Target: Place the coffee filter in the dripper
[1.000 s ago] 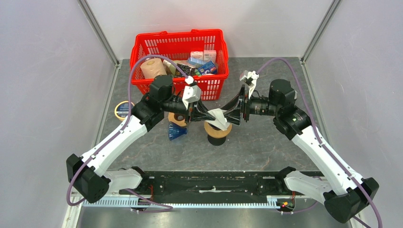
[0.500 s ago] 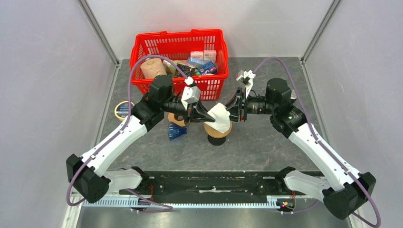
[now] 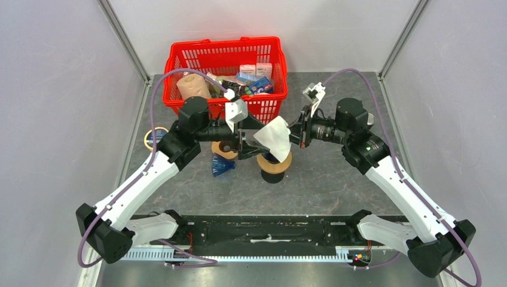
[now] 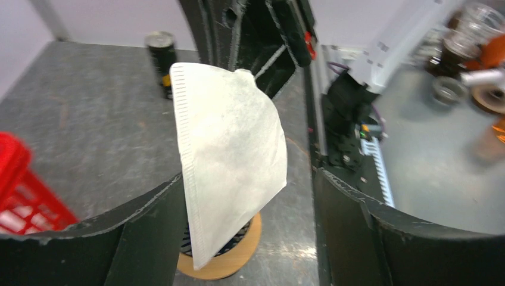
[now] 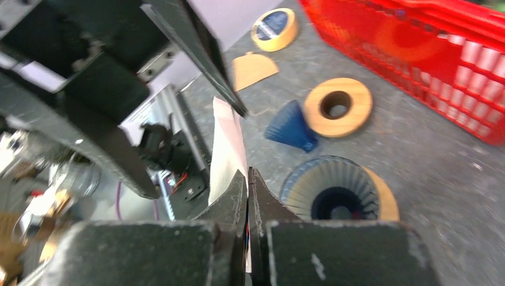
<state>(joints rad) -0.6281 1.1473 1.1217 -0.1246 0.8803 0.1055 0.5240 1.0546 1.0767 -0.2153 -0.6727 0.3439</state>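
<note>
Gripping hand: the right hand (image 5: 247,173) has its two fingers pressed together on one edge of the coffee filter (image 5: 226,143).
Other hand: the left hand (image 4: 249,179) is spread wide, with one finger on each side of the paper, and it does not grip it.
Coffee filter: white, flat and fan-shaped; it is held up in the air between both hands, with its lower corner pointing down to the dripper (image 3: 274,164).
Dripper: it stands upright on the worktop (image 3: 335,179) under the filter, with a wooden collar around the dark ribbed mouth. I cannot tell if the paper touches the mouth.
Beside the dripper: a blue ribbed cone (image 5: 292,125) lies on its side to the left, and a wooden ring (image 5: 337,106) lies flat just behind it.
Further away: a brown paper piece (image 5: 253,67) and a tape roll (image 5: 274,28) lie near the left edge of the worktop; a red basket (image 3: 224,60) with packets stands at the far side.
</note>
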